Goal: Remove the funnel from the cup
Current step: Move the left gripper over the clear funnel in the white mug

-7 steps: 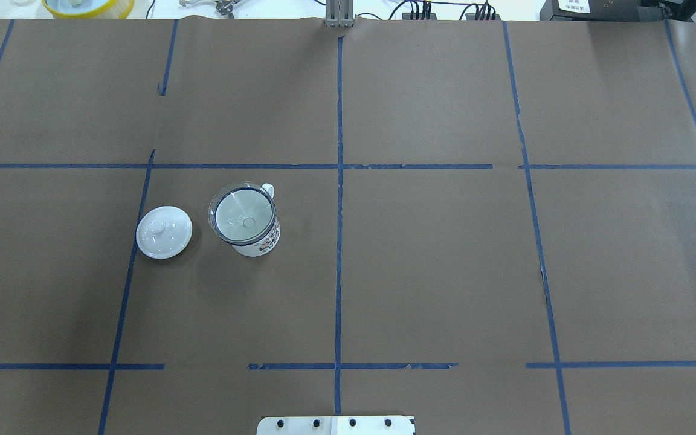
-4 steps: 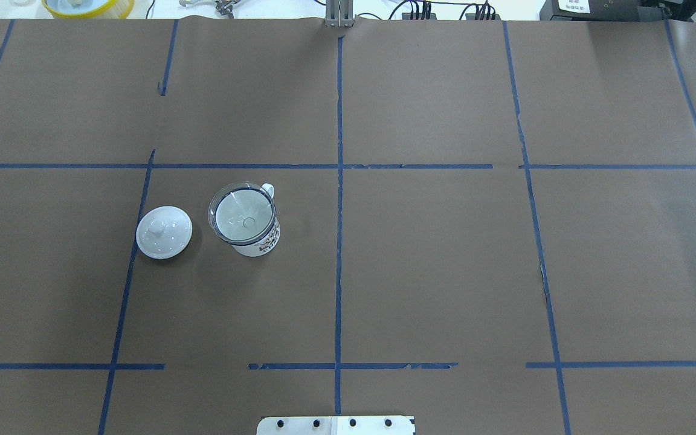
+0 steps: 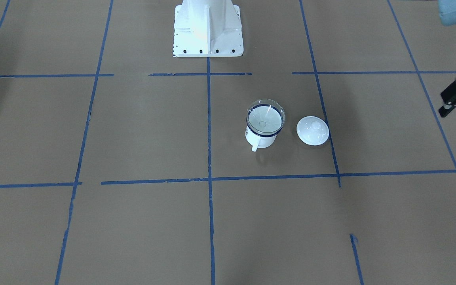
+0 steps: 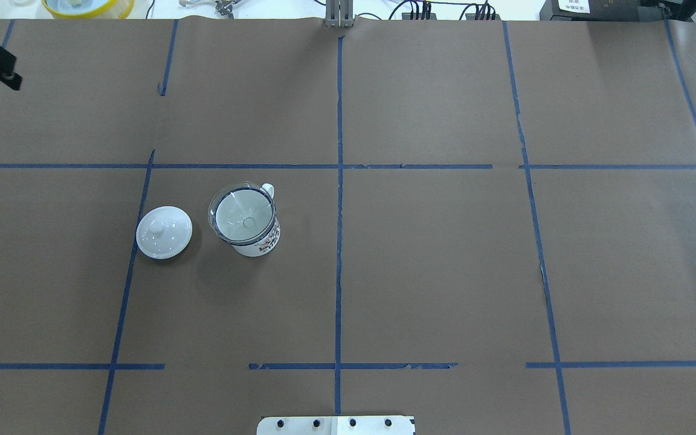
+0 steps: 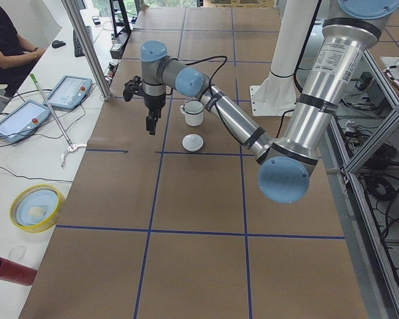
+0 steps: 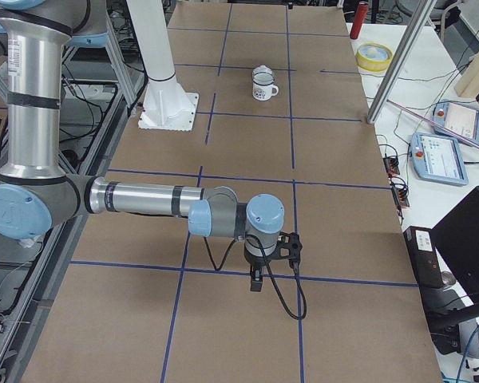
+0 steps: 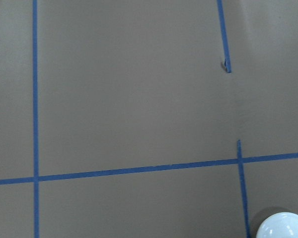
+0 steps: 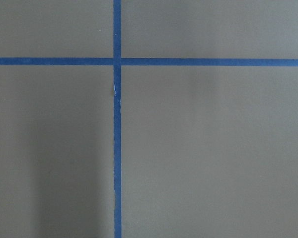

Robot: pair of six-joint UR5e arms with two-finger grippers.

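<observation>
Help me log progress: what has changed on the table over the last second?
The left gripper has come into the overhead view at its far left edge, well away from the cup. Nothing was taken hold of. The funnel still sits in the cup and the white lid lies beside it, none of them moved.

Overhead faces front view, both share cup [image 4: 254, 246], wrist cameras downward, close

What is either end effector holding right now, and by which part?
Nothing. The funnel sits in the cup, and the left end effector and the right end effector both hang well away from it.
</observation>
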